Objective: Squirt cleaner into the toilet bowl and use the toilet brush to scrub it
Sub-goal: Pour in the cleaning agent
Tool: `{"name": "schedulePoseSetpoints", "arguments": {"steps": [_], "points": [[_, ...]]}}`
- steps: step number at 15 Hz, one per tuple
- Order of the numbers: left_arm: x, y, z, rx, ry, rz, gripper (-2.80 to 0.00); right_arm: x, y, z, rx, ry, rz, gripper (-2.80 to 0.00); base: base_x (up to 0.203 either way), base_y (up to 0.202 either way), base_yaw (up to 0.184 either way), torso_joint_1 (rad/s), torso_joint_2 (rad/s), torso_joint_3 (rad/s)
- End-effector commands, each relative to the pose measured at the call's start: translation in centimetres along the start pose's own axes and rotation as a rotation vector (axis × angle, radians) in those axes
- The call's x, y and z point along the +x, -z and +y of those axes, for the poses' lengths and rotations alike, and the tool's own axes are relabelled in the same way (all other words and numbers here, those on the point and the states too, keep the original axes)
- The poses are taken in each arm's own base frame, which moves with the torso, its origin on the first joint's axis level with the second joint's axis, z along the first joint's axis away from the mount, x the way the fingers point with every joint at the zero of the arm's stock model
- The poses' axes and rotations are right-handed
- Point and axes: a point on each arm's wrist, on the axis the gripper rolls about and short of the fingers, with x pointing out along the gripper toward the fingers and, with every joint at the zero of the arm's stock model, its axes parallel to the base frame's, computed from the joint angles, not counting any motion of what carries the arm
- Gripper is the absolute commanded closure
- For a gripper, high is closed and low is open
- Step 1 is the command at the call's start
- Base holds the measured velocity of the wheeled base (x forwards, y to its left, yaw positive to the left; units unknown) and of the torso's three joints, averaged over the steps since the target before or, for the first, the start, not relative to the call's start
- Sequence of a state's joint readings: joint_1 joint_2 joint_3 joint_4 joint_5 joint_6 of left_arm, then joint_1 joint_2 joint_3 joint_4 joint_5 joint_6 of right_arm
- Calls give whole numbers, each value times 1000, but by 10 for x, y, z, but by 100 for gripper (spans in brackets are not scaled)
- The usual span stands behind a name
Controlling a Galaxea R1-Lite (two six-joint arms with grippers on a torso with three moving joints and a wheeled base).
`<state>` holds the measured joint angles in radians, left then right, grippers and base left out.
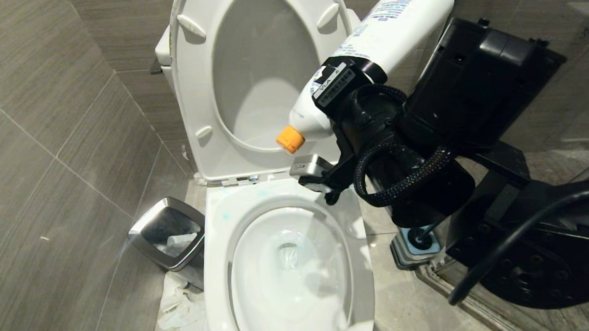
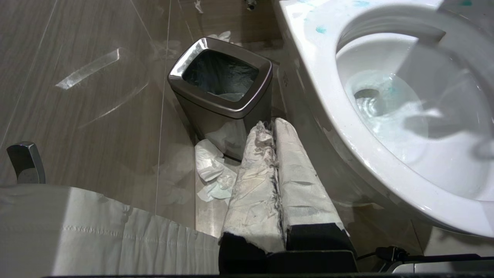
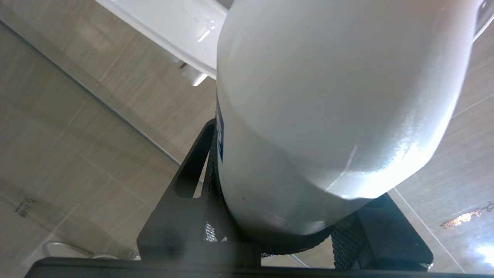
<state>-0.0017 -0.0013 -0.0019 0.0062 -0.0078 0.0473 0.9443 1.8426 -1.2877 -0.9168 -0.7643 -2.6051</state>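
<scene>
Our right gripper [image 1: 343,92] clamps a white cleaner bottle [image 1: 369,50], tilted with its orange cap [image 1: 290,138] lowest, above the rear rim of the toilet bowl [image 1: 219,266]. Turquoise cleaner [image 2: 321,29] spots that rim. We see the toilet brush [image 1: 417,237] in its holder below the arm. Our left gripper [image 2: 276,162], jaws closed, sits near the chrome bin [image 2: 220,83].

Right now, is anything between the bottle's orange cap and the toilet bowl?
Nothing visible. The right gripper holds the bottle tilted, orange cap down, in front of the raised lid. The seat is up too, and the toilet bowl lies open below it.
</scene>
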Motion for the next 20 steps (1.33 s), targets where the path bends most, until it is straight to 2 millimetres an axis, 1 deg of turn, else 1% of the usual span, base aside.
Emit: {"name": "schedulePoseSetpoints", "arguments": {"steps": [1,8,20], "points": [[0,0,0,0,0,2,0,-1,0,0,-12,0,2,0,0,0,0,0,0,0],[0,0,0,0,0,2,0,-6,-4,-6,-5,16,-13,0,0,0,0,0,0,0],[0,0,0,0,-2,3,0,-9,-5,-8,-2,23,-20,0,0,0,0,0,0,0]]}}
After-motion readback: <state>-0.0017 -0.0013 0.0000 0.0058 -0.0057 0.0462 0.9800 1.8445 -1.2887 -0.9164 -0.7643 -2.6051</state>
